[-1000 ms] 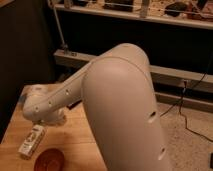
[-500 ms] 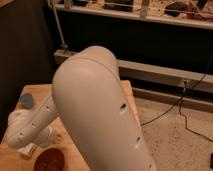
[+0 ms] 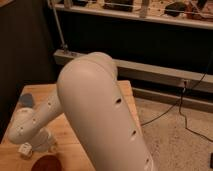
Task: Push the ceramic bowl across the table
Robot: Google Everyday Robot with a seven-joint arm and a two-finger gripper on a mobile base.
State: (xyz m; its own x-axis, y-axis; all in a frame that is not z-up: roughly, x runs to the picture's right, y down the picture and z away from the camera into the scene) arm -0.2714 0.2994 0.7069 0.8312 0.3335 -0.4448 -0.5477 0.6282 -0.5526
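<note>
Dark shelving (image 3: 150, 12) lines the back of the room, with a black cable (image 3: 182, 107) trailing over the speckled floor (image 3: 185, 135) on the right. Lower left stands the light wooden counter (image 3: 70, 130). A bulky white arm (image 3: 100, 115) fills the middle and bends down to the left, where the pincer (image 3: 25, 149) sits low over the counter, closed and holding nothing. The reddish bowl (image 3: 47, 164) lies at the bottom edge, just beside the pincer, partly cut off. A small blue cup (image 3: 26, 101) stands farther back on the left.
</note>
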